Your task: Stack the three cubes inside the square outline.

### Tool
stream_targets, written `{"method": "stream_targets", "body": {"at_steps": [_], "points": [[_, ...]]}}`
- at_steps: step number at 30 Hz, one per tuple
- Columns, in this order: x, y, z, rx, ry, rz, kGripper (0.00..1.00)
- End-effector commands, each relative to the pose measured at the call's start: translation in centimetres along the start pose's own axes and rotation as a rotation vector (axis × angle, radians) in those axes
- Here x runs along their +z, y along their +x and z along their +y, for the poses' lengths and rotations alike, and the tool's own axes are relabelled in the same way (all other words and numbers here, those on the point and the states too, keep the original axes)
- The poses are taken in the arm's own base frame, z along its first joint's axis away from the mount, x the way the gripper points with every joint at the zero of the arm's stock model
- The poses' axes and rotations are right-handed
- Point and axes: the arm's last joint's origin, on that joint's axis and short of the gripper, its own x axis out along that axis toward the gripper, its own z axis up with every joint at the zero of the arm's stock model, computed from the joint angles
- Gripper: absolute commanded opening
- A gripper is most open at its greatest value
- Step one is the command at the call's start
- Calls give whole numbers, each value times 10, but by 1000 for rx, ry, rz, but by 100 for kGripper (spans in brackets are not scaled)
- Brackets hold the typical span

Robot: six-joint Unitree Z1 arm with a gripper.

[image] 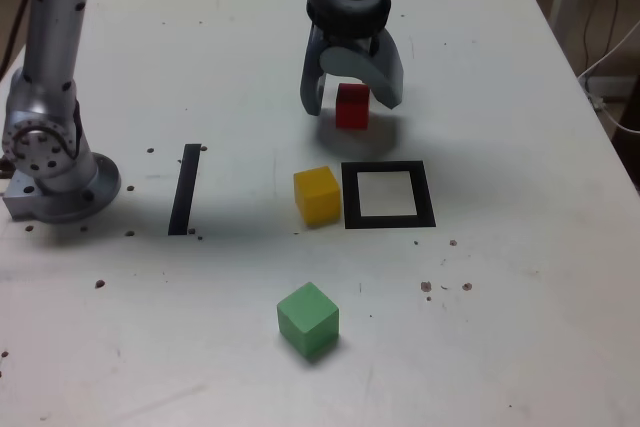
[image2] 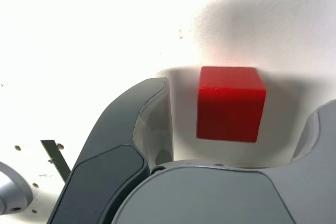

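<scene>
Red cube [image: 352, 106] sits on the table between the spread pincer's [image: 352, 97] jaws, untouched.

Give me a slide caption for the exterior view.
Open gripper straddles the red cube; yellow cube beside the empty square outline, green cube nearer the camera.

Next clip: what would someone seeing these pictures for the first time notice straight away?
The dark grey tool stands with its jaws open on either side of the red cube at the far middle of the white table, gaps showing on both sides in the wrist view. Nearer, the yellow cube sits just outside the empty square outline, on the exterior view's left, and the green cube lies alone in front.
</scene>
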Motion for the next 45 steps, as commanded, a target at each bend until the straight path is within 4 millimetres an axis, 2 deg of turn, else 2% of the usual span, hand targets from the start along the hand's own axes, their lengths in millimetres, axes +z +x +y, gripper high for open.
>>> {"method": "stream_targets", "body": {"at_steps": [1,9,16,23,32,36,41,45], "points": [[3,0,4,16,-4,-3,80],[6,4,8,32,-16,-7,55],[8,9,8,20,-20,-8,49],[8,8,9,11,-26,-25,31],[5,3,9,-11,-31,-40,20],[1,-4,7,-29,-31,-58,19],[-4,-23,-2,-31,-32,-84,19],[-7,-43,-21,-8,-56,-99,19]]}}
